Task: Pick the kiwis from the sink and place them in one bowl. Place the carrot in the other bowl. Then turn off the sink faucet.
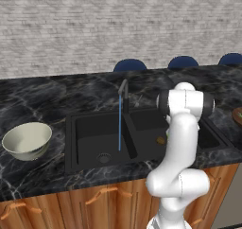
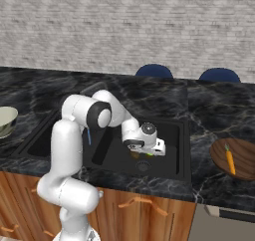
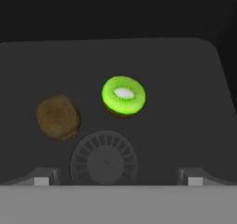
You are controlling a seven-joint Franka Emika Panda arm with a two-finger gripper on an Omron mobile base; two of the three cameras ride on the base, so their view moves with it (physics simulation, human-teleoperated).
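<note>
Claw (image 3: 118,181) sits low in the right basin of the sink (image 1: 85,128), tips spread wide, pinching nothing. Round drain (image 3: 104,160) lies between the tips, just ahead of them. Two kiwis on the basin floor beyond the drain: cut green kiwi (image 3: 123,95) just past it, whole brown kiwi (image 3: 58,117) off to the hand view's left, the two near each other but apart. Neither touches the claw. Faucet (image 1: 124,92) stands behind the basin divider, thin blue water stream (image 1: 120,124) running into the left basin. Off-white bowl (image 1: 27,140) sits upright on the black marble desk (image 1: 42,93) left of the sink. Brown bowl (image 2: 245,155) sits on the desk right of the sink, carrot (image 2: 229,159) lying inside it.
</note>
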